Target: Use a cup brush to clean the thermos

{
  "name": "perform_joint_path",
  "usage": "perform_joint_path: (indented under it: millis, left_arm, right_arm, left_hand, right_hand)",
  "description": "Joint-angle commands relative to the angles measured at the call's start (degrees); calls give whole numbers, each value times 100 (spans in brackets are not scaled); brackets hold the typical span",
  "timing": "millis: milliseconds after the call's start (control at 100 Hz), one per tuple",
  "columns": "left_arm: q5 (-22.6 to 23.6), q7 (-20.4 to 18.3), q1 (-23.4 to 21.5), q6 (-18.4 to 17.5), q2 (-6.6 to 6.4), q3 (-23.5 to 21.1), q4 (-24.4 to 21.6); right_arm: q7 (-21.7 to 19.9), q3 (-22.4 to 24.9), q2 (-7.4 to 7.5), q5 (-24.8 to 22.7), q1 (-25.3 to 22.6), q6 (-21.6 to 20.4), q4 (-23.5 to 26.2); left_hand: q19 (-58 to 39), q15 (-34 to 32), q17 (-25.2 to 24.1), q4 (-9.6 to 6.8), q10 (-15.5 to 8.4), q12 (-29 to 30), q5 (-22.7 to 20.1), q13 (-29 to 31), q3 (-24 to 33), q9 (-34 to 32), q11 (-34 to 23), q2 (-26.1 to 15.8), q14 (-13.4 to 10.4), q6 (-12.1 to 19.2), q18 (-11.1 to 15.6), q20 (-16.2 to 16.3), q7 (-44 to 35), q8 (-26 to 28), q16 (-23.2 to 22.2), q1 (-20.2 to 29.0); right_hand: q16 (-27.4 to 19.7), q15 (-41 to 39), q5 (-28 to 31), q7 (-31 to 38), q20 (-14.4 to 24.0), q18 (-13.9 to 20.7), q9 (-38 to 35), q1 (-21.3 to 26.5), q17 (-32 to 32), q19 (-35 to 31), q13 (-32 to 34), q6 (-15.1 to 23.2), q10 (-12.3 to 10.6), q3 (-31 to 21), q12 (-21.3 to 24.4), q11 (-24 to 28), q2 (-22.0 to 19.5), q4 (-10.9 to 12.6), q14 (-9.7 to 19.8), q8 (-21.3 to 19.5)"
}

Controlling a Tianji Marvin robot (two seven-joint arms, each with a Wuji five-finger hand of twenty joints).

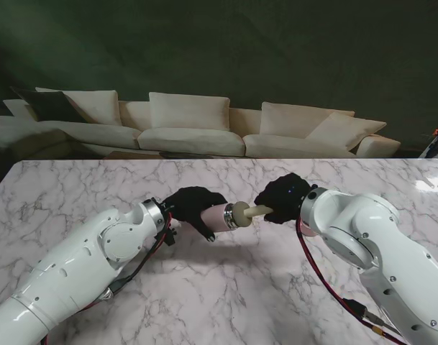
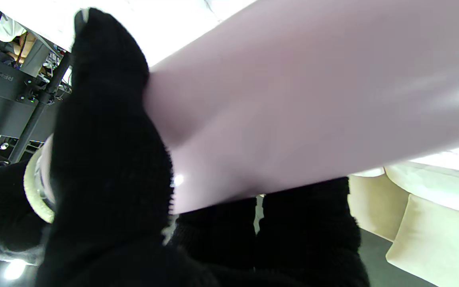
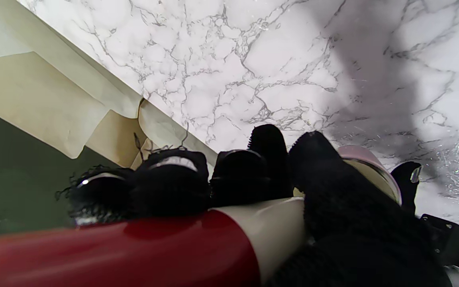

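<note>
A: Mid-desk (image 1: 226, 302), left hand (image 1: 193, 205) fingers wrap the pink thermos (image 1: 217, 215) sideways, mouth facing right?
B: Yes. Right hand (image 1: 283, 198) fingers clench the cup brush (image 1: 253, 210), lined up for insertion.

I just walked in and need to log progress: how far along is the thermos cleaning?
Done: both things are picked up. The left hand holds the pink thermos sideways above the table, and the right hand grips the brush by its handle. In hand: the brush meets the thermos mouth. Left: scrubbing, pulling the brush out, and setting both down.
</note>
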State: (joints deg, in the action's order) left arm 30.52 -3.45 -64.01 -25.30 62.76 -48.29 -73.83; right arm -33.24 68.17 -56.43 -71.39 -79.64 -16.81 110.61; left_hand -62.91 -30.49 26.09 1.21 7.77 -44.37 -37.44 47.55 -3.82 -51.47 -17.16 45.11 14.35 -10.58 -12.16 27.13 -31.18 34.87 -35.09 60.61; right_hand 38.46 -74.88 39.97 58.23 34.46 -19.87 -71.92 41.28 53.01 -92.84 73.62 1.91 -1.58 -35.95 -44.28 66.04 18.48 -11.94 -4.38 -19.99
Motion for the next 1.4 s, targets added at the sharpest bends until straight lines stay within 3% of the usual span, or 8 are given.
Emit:
perform_joint_path:
  millis: [0, 520, 850, 1030, 1130, 1390]
  left_arm:
    - [-36, -33, 36, -58, 111, 3, -146]
    - [-81, 10, 52, -66, 135, 52, -115]
    - [-96, 35, 62, -94, 144, 66, -107]
    - [-100, 33, 68, -92, 146, 74, -101]
    - [-110, 30, 74, -90, 148, 81, -98]
    - [-131, 40, 104, -109, 158, 110, -79]
  right_arm:
    - [-71, -135, -64, 36, 12, 27, -9]
    - [-512, -671, -61, 113, 331, 524, -99]
    - [-533, -863, -64, 188, 465, 686, -182]
    - [-536, -966, -68, 247, 532, 797, -233]
    - [-559, -1007, -67, 272, 565, 841, -243]
    - [-625, -1145, -76, 280, 634, 1043, -253]
  left_hand:
    - [-678, -1140, 313, -126, -397, -63, -552, 674, 2655, -165, -395, -2855, -550, 841, 822, 164, -784, 196, -436, 1315]
    - [-695, -1114, 368, -135, -398, -60, -573, 720, 2707, -187, -401, -2840, -570, 850, 838, 131, -805, 178, -472, 1279]
    - [-712, -1116, 387, -138, -397, -61, -585, 754, 2730, -197, -402, -2825, -586, 855, 850, 123, -819, 173, -494, 1262]
    - [-747, -1150, 416, -158, -391, -67, -599, 784, 2765, -218, -412, -2806, -603, 851, 861, 132, -830, 172, -519, 1237]
    - [-751, -1149, 415, -161, -388, -66, -601, 782, 2779, -222, -412, -2803, -599, 844, 862, 132, -831, 169, -524, 1228]
    - [-758, -1145, 427, -156, -387, -67, -612, 794, 2804, -230, -411, -2792, -601, 860, 862, 129, -837, 166, -530, 1215]
  right_hand:
    - [316, -606, 124, -61, -56, -199, -234, 411, 179, -344, 176, 31, -104, -381, -50, 153, -126, 109, 203, 127]
    - [373, -703, 104, -179, -181, -229, -322, 469, 377, -409, 172, -43, -118, -344, -43, 92, -154, 139, 246, 259]
    - [435, -813, 130, -187, -236, -313, -401, 584, 486, -417, 175, -236, -68, -350, -51, 116, -136, 160, 222, 285]
    - [900, -1678, 187, -168, -125, -400, -518, 711, 1081, -919, 173, -524, 29, -418, -190, 383, -79, 166, 399, 293]
    - [1160, -2128, 196, -157, -9, -228, -561, 698, 1312, -1308, 171, -569, 45, -465, -268, 488, -60, 173, 558, 297]
    - [1253, -2276, 214, -146, 83, -22, -608, 688, 1350, -1544, 170, -620, 41, -523, -294, 520, -22, 189, 650, 318]
